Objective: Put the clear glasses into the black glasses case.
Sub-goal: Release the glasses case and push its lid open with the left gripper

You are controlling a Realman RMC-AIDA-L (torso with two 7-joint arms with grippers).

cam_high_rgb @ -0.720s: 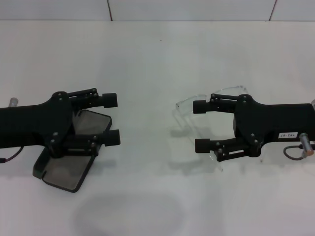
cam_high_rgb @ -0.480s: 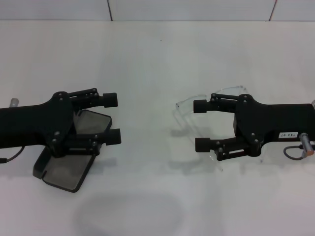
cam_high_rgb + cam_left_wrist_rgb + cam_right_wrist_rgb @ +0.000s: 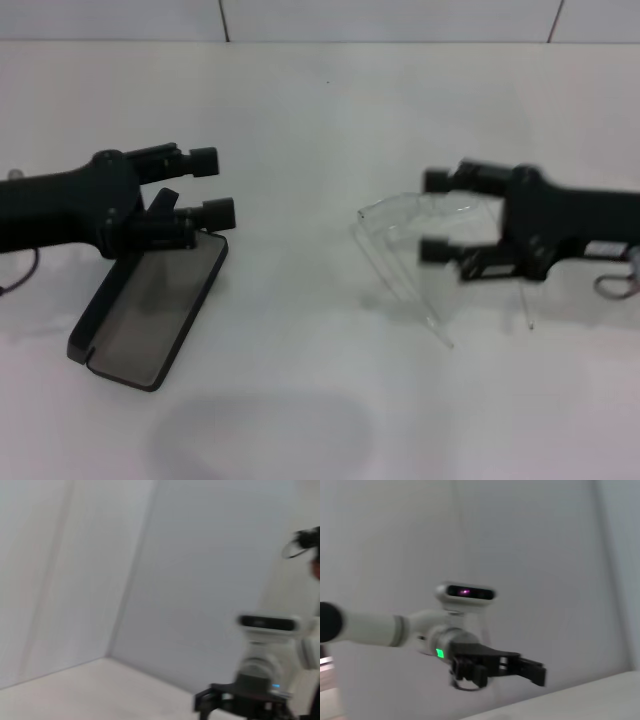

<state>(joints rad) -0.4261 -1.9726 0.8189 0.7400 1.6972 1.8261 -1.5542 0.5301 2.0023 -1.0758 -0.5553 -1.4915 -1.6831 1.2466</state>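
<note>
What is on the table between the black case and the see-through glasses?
Nothing: in the head view, only bare white table lies between the black glasses case and the clear glasses.

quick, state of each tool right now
Left tool: open, holding nothing, over the far end of the case.
Right tool: open, at the glasses, not gripping them.

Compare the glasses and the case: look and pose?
The case is matte black and opaque; the glasses are colourless and see-through. The case lies open and flat under the left gripper; the glasses stand with arms unfolded by the right gripper. Both rest on the white table.
</note>
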